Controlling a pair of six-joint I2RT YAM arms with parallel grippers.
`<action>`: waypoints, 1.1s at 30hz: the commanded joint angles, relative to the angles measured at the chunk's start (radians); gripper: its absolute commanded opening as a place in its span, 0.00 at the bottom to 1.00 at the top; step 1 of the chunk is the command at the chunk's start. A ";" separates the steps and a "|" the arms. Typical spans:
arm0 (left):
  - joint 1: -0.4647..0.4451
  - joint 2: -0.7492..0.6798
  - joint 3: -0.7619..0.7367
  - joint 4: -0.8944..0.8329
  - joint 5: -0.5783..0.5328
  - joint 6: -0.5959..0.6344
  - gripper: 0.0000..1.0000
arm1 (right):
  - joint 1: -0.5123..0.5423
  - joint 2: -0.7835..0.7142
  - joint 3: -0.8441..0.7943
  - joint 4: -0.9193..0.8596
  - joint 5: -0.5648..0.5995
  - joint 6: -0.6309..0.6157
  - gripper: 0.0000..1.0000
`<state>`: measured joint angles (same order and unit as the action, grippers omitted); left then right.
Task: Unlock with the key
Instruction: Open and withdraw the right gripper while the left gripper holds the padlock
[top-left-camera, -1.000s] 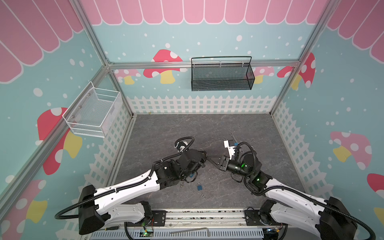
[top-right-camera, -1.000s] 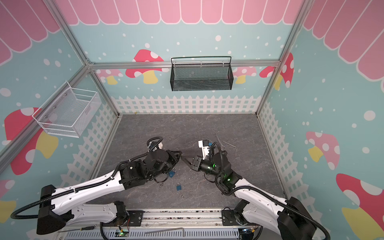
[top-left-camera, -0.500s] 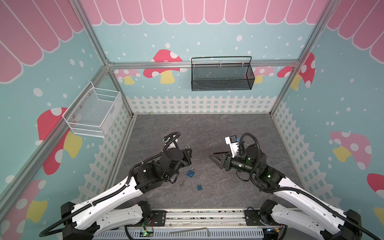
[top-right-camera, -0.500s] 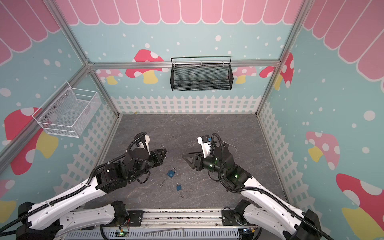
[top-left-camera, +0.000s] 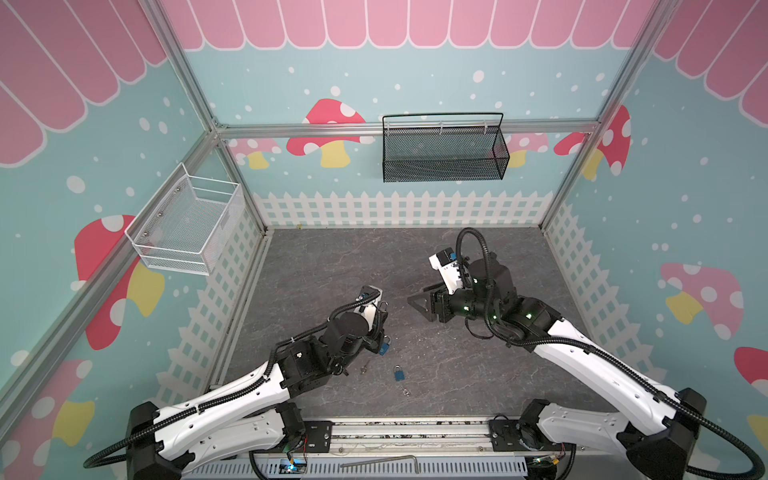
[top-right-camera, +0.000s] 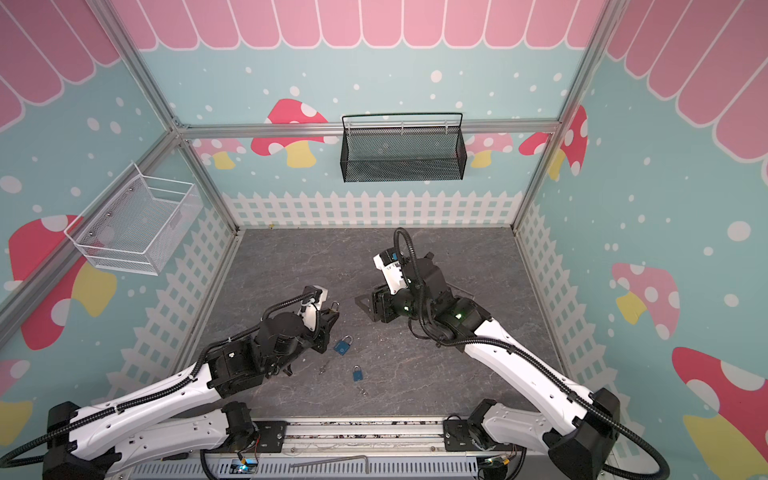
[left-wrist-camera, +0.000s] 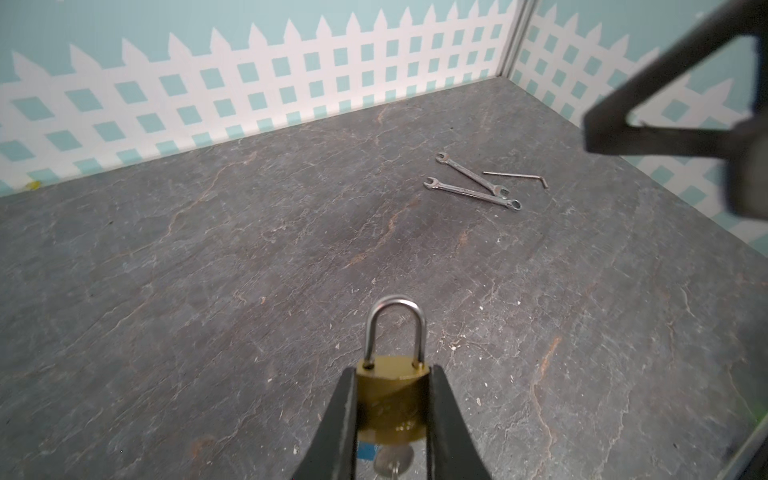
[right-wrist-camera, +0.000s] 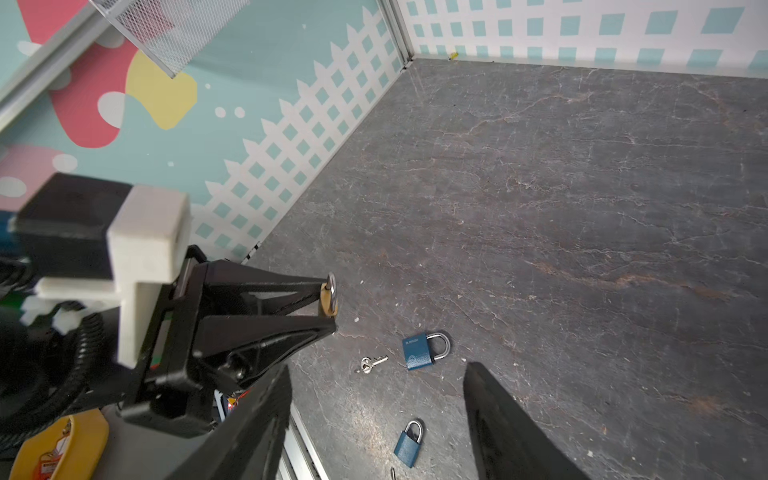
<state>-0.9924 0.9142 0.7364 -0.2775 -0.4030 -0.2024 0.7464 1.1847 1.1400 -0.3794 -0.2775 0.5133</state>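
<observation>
Left claw (left-wrist-camera: 392, 374): clamped on brass padlock (left-wrist-camera: 392, 399), shackle (left-wrist-camera: 395, 303) seated, key (left-wrist-camera: 392, 459) lodged in its underside, below the grip. Right claw (right-wrist-camera: 378, 368): now spread wide and empty, drawn back well apart from left claw (key let go; turn judged still outstanding).

Each arm is glossy white shell between chunky black joints, the left arm (top-left-camera: 232, 399) and the right arm (top-left-camera: 602, 361) alike. The jaws are matt black triangles, cut out like little trusses. Right behind them sits a blocky white camera mount (top-left-camera: 444, 270) with a black box on top. A ribbed black cable (top-left-camera: 484, 253) loops up behind the right jaws, and a matching one trails back from the left. Small green lights (top-left-camera: 464, 308) glow on the right arm's black wrist.
</observation>
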 joint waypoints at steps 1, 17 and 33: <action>-0.015 -0.027 -0.016 0.130 0.050 0.127 0.00 | 0.010 0.051 0.077 -0.077 -0.007 -0.072 0.70; -0.025 0.049 0.038 0.131 0.036 0.127 0.00 | 0.050 0.196 0.237 -0.179 0.064 -0.172 0.73; -0.026 0.034 0.039 0.139 0.035 0.126 0.00 | 0.056 0.251 0.298 -0.277 0.170 -0.222 0.74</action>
<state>-1.0161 0.9630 0.7433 -0.1661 -0.3664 -0.1001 0.7940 1.4200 1.4021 -0.6064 -0.1436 0.3321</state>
